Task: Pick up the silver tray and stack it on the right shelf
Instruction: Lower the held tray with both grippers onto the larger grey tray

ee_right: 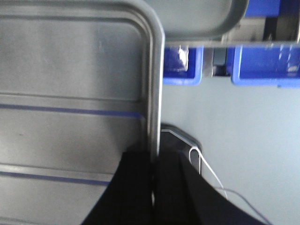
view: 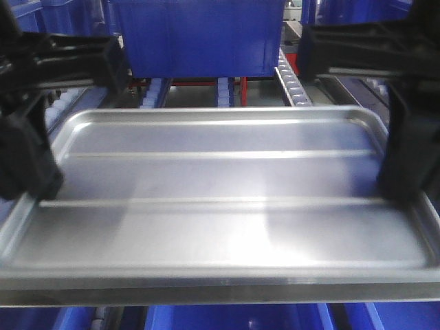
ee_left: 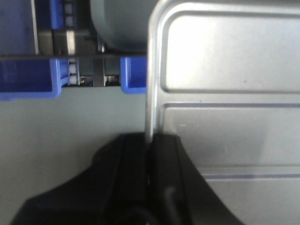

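Observation:
The silver tray (view: 220, 179) fills the front view, held level in the air with its two long ridges running left to right. My left gripper (view: 31, 185) is shut on its left rim. In the left wrist view the tray's rim (ee_left: 151, 93) runs down between the fingers of that gripper (ee_left: 150, 140). On the opposite rim my right gripper (view: 402, 192) is shut too, and the right wrist view shows the tray's edge (ee_right: 153, 93) pinched in it (ee_right: 154, 152). The right shelf shows as a steel front bar (ee_right: 262, 43) (ee_left: 28, 56) ahead, with white rollers (ee_left: 71, 70) behind it.
A dull grey tray (ee_right: 201, 18) (ee_left: 122, 23) lies on the rack just beyond the silver tray's far edge. A big blue bin (view: 199, 34) stands behind on roller rails (view: 292, 82). Blue bins (ee_left: 28, 79) (ee_right: 265, 68) sit below the bar, above grey floor (ee_right: 243, 140).

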Available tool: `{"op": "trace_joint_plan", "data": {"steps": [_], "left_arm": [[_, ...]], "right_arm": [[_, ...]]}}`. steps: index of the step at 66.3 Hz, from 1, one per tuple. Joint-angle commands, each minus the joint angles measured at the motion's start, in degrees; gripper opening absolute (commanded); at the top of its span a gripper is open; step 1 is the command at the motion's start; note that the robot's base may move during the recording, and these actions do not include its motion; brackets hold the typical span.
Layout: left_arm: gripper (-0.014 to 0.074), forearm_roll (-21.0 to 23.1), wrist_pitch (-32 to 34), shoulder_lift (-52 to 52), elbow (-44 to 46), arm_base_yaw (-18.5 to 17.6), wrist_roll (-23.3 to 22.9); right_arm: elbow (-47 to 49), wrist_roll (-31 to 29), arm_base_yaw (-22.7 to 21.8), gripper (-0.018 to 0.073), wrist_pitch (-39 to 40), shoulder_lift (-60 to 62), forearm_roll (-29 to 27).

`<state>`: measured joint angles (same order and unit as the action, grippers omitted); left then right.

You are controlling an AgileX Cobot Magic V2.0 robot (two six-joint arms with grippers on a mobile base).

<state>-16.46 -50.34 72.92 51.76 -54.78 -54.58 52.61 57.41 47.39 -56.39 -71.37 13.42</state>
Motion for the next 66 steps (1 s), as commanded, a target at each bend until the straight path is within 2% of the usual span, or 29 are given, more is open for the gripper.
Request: {"op": "trace_joint_plan", "data": {"steps": [1, 14, 31, 47, 66], "left_arm": [[-0.0099, 1.2, 7.1, 0.4, 1.8, 3.6, 4.7], [-0.0099, 1.7, 10.2, 5.7, 5.0, 8.8, 11.1], [-0.0099, 1.7, 18.2, 14.1, 11.2, 13.6, 16.8], [-0.0099, 1.5, 21.0, 22.1, 16.0, 16.2, 16.8], [-0.0099, 0.6, 22.5, 26.5, 16.7, 16.4, 16.8]], "right_arm": [[3.8, -4.1, -3.5, 0.0059, 4.6, -1.1, 2.0], [7.4, -8.8, -10.1, 0.0059, 11.8, -7.4, 2.2], [11.9, -9.3, -16.0, 0.0059, 19.2, -16.0, 2.3], [15.0, -11.5, -18.5, 0.0059, 22.2, -22.7, 3.5], [15.0, -11.5, -18.7, 0.0059, 24.4, -24.6, 4.6]]}}
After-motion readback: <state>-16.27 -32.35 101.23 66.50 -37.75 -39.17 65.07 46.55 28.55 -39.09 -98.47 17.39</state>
